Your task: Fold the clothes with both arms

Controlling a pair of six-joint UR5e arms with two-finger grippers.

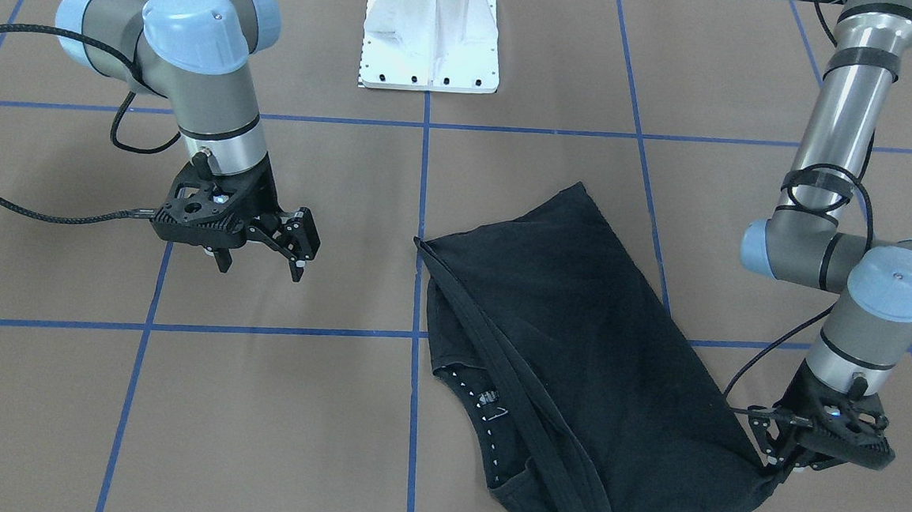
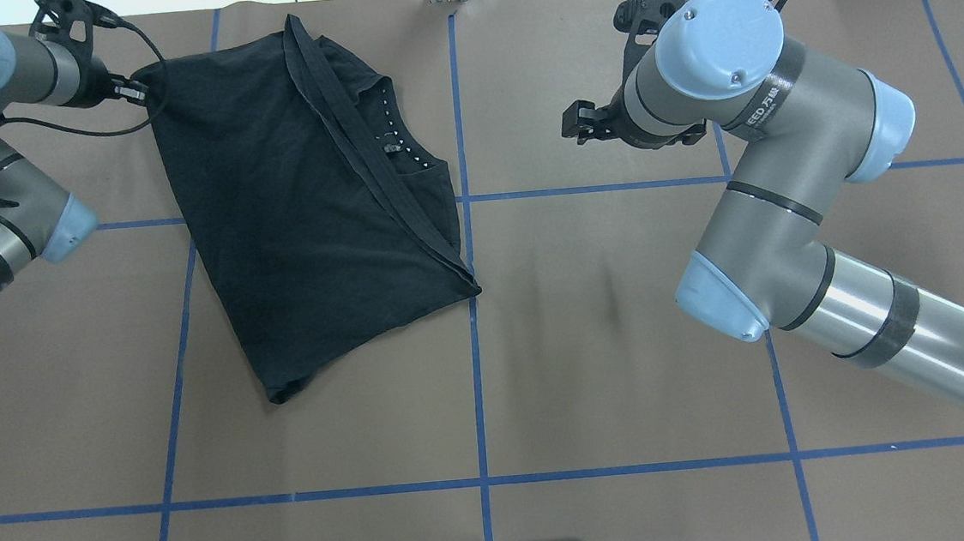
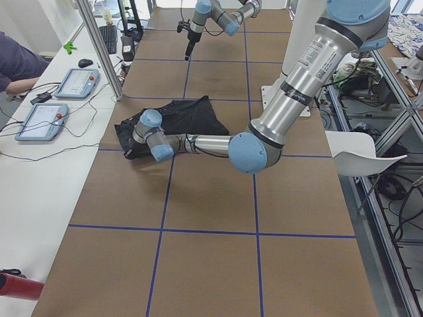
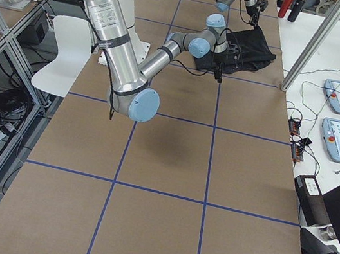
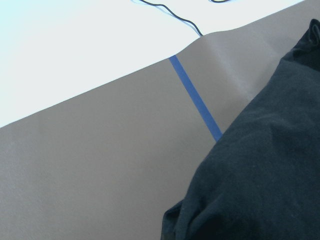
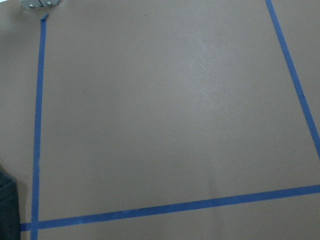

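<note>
One T-shirt (image 2: pixel 306 215), folded, long axis diagonal

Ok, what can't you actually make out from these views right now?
Grip of the left end effector: in the front-facing view its own mount hides the fingertips at the T-shirt corner; overhead, the wrist covers them; its wrist camera shows mostly table.
Chest print: folded under, shown in no view.
Shirt edge nearest the camera: cut off by the front-facing view's bottom edge.
</note>
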